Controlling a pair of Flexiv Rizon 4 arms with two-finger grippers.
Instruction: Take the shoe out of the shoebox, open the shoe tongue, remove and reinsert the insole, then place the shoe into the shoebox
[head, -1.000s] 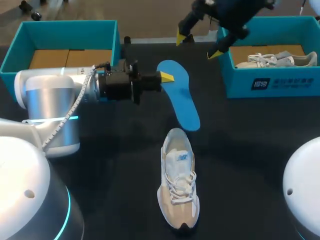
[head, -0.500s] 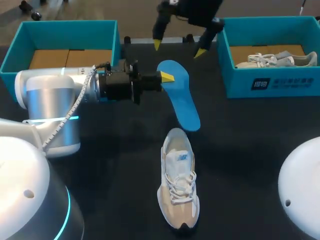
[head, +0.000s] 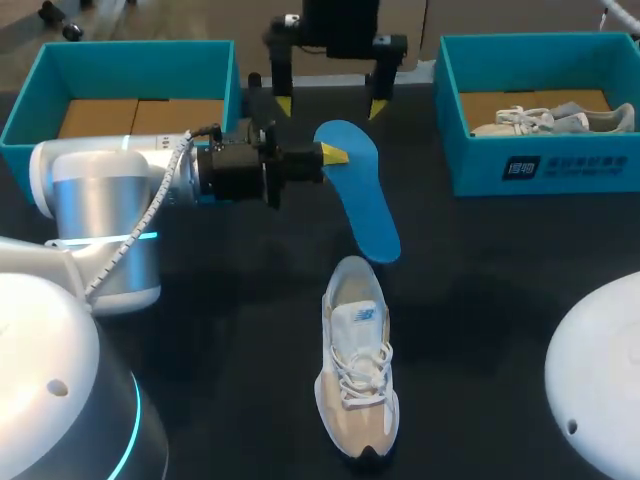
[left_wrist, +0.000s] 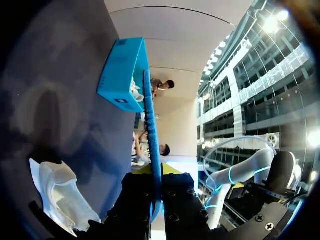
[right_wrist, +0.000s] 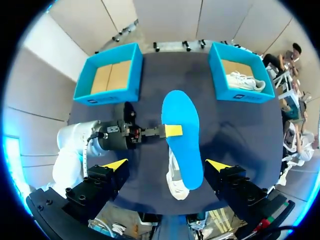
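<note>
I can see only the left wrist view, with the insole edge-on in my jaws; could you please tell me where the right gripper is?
Observer: The right gripper hangs above the insole, not touching it.
Operator: Thank you; are its jaws open?
Observer: Yes, open wide, one yellow tip to each side of the insole.
Operator: Is there a second shoebox?
Observer: Yes, a shoebox at the far left, showing only cardboard inside.
</note>
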